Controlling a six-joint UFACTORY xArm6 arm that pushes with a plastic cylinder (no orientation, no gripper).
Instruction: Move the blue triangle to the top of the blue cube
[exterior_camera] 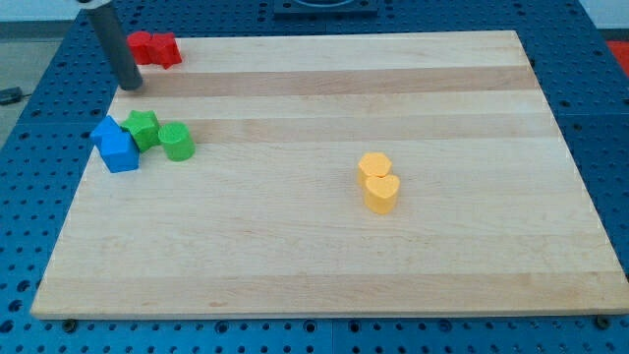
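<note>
My tip (131, 86), a bare rod tool with nothing to spread or pinch, rests on the worktop (324, 256) above the blues. Blue triangle (106, 129) already touches blue cube (121, 152) on its top side, likely near done.

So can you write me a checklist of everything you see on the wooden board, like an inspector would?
Surface: pale wooden board, flat, on a blue perforated table.
Job's things: two blue blocks pressed together at the view's left; which is triangle or cube cannot be told.
Clutter: green star-like block touching the blue pair, green round block beside it; two red blocks at the top left corner; two yellow blocks touching, right of centre.
Grippers: none; my tip rests above the blue blocks, apart, below-left of the red blocks.
Cables: a short dark one at the left edge, off the table.
Surroundings: the blue table, and grey floor at the left edge.
</note>
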